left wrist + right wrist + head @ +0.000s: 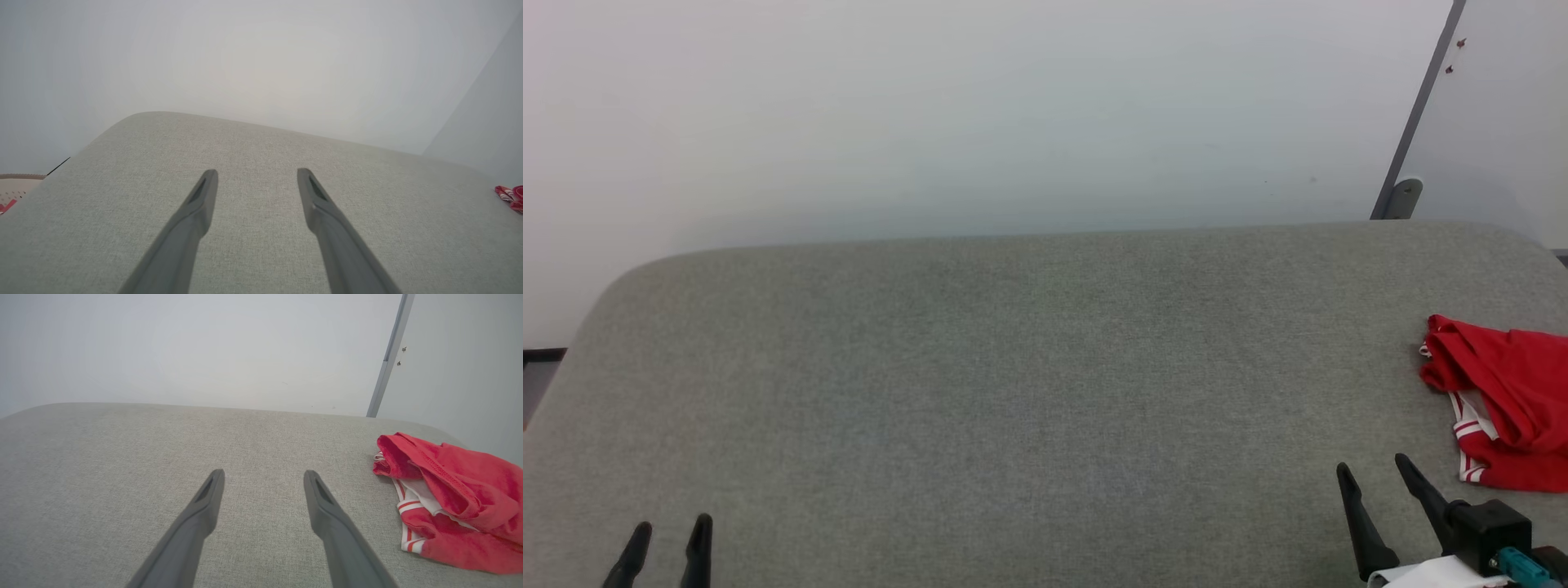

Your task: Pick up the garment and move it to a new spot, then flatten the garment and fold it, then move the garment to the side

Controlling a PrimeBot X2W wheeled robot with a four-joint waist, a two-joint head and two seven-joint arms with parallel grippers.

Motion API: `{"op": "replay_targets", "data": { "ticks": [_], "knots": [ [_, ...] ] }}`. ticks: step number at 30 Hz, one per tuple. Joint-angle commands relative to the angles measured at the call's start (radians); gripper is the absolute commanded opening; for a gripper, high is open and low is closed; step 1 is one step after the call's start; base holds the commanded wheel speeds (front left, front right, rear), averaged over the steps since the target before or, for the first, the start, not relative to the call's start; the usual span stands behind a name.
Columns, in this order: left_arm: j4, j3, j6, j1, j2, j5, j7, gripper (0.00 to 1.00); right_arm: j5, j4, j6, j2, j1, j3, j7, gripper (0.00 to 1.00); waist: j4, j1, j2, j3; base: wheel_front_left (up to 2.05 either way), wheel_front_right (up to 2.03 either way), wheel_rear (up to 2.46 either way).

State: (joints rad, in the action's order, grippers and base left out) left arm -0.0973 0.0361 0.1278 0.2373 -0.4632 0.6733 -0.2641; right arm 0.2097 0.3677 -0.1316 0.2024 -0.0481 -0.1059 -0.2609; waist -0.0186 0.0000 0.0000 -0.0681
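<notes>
Head view: the garment (pixel 1507 400) lies in a compact red bundle at the tabletop's (pixel 1013 392) far right edge.
It sits beyond and to the right of the right tool (pixel 1376 474), untouched; both that and the left tool (pixel 670 539) stand wide apart, empty. Whether the fold is finished and only parked aside, I cannot tell.

Large grey fabric-covered table (pixel 1013 392) fills the foreground; pale wall (pixel 980 114) directly behind its far edge. Red jersey-style garment with white striped trim (pixel 1507 400) lies bunched on the table at the right edge. Left gripper (pixel 670 531) over the near left of the table, right gripper (pixel 1376 469) over the near right, just left of the garment, not touching it. Beige perforated basket (pixel 16 188) sits off the table's left side. Grey vertical post (pixel 1417 114) stands behind the table's far right corner.
</notes>
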Motion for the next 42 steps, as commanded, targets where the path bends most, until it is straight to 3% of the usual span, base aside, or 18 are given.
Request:
{"op": "replay_targets", "data": {
  "ticks": [1,5,11,42],
  "knots": [
    [-0.001,-0.003,0.000,-0.002,-0.001,0.003,0.000,0.00,0.000,0.002,0.000,-0.002,0.000,0.000,0.000,0.00,0.001,0.0000,0.0000,0.000,0.00,0.00,0.00],
    [-0.032,-0.017,0.000,0.008,0.041,0.007,0.002,0.00,0.008,0.033,0.000,-0.014,0.016,0.000,0.007,0.00,0.000,0.0000,0.0000,0.001,0.00,0.00,0.00],
    [-0.044,-0.012,0.000,-0.018,0.074,0.081,0.031,0.00,0.117,0.026,0.000,-0.026,0.009,0.020,0.040,0.00,0.001,0.0000,0.0000,0.004,0.00,0.00,0.00],
    [-0.083,0.022,0.001,-0.144,0.197,0.401,0.159,0.00,0.595,-0.034,0.000,-0.072,-0.020,0.094,0.163,0.00,0.006,0.0000,0.0000,0.021,0.00,0.00,0.00]
  ]
}}
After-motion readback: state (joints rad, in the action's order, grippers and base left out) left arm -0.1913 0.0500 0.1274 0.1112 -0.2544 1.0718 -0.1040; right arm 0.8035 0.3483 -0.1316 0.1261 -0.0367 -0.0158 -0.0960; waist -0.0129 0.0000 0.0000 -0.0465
